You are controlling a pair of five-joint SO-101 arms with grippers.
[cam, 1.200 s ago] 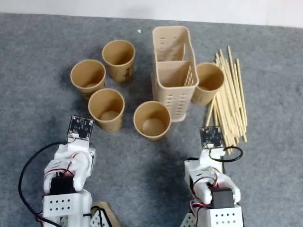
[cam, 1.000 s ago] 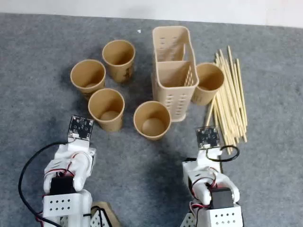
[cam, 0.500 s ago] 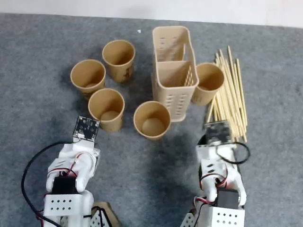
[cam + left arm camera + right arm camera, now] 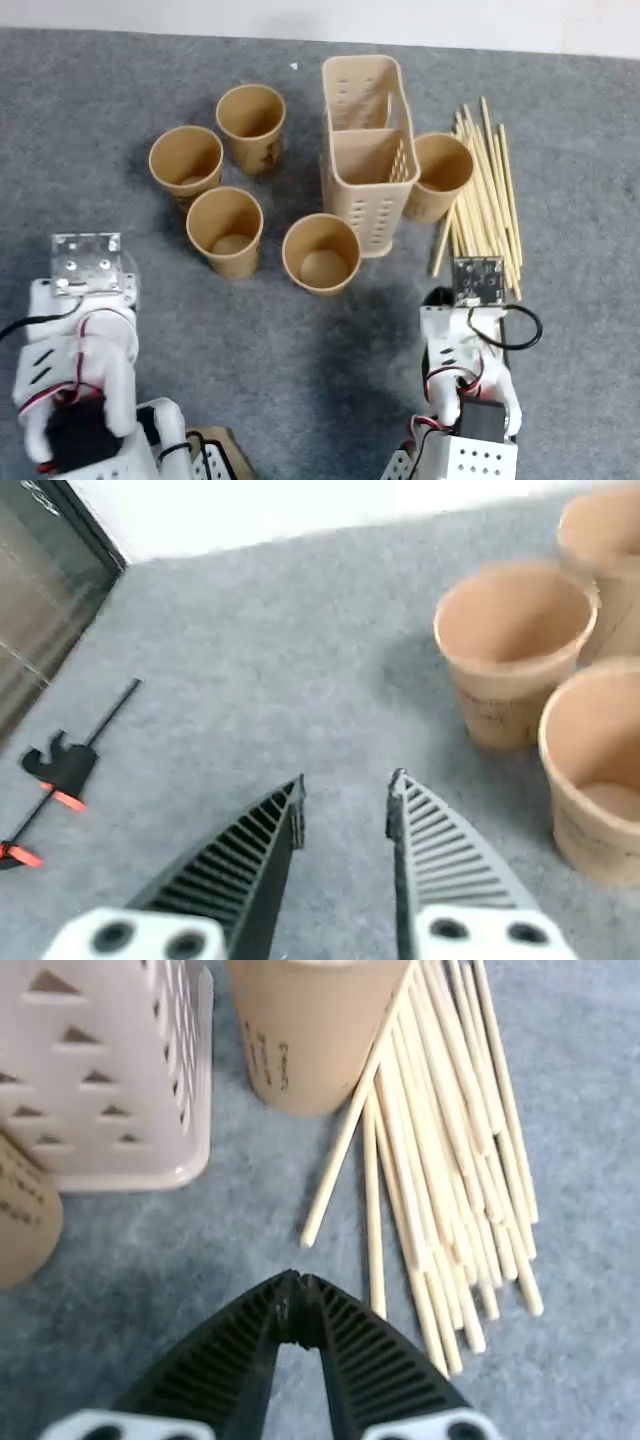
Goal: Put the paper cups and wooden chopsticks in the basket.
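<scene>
Several brown paper cups stand upright on the grey carpet: three to the left of the basket (image 4: 185, 160) (image 4: 250, 122) (image 4: 225, 228), one in front of it (image 4: 320, 252) and one at its right side (image 4: 440, 172). The beige slotted basket (image 4: 367, 150) stands upright with two compartments. A pile of wooden chopsticks (image 4: 485, 200) lies right of it. My left arm (image 4: 88, 262) sits at the near left, its gripper (image 4: 347, 782) open over bare carpet, cups (image 4: 515, 650) off to one side. My right gripper (image 4: 297, 1285) is shut and holds nothing, just short of the chopsticks (image 4: 440, 1160).
A black clamp with orange tips (image 4: 60, 770) lies on the carpet near a dark panel (image 4: 45, 590). In the right wrist view the basket's wall (image 4: 100, 1070) and a cup (image 4: 310, 1030) stand close ahead. Bare carpet spreads between the two arms.
My left arm has swung to the left, away from the cups. My right arm has shifted a little to the right, toward the near ends of the chopsticks.
</scene>
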